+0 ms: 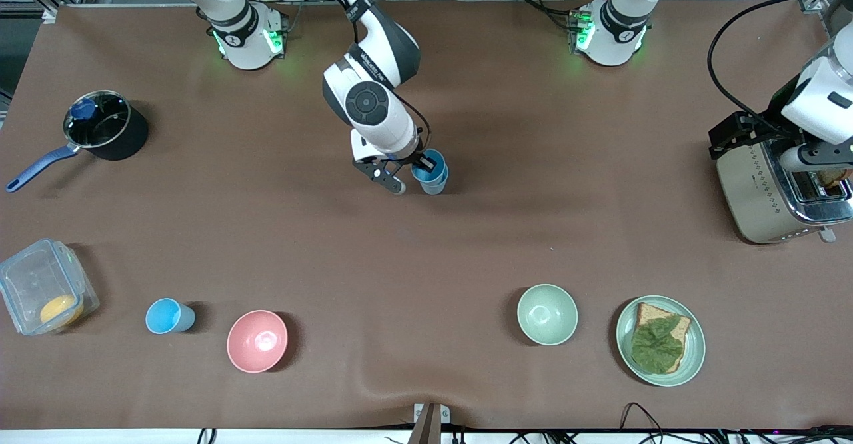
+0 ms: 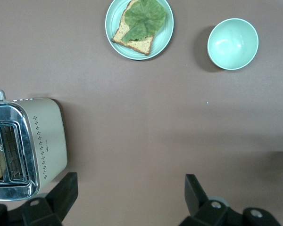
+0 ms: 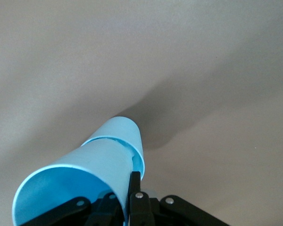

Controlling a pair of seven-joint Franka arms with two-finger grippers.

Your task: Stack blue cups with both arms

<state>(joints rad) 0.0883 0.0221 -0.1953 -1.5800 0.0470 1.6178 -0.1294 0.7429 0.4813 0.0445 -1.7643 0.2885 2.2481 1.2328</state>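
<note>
A brown-covered bench carries everything here. Going from the right arm's end toward the left arm's: a black saucepan with a blue knob on its glass lid, and nearer the front camera a clear lidded box, then a lone blue cup just beside a pink bowl. Mid-bench, the right end effector is clamped on the rim of a nested pair of blue cups, one seated inside the other; the wrist view shows a finger pressing the upper cup's wall. Farther along sit a pale green bowl, a plate of toast with a leaf, and a toaster. The left end effector hangs spread wide and empty above bare bench beside the toaster, waiting.

These cups look light, thin-walled, smooth and probably slippery; pinching the wall at the rim seems the surest hold, gently enough not to flex it.
</note>
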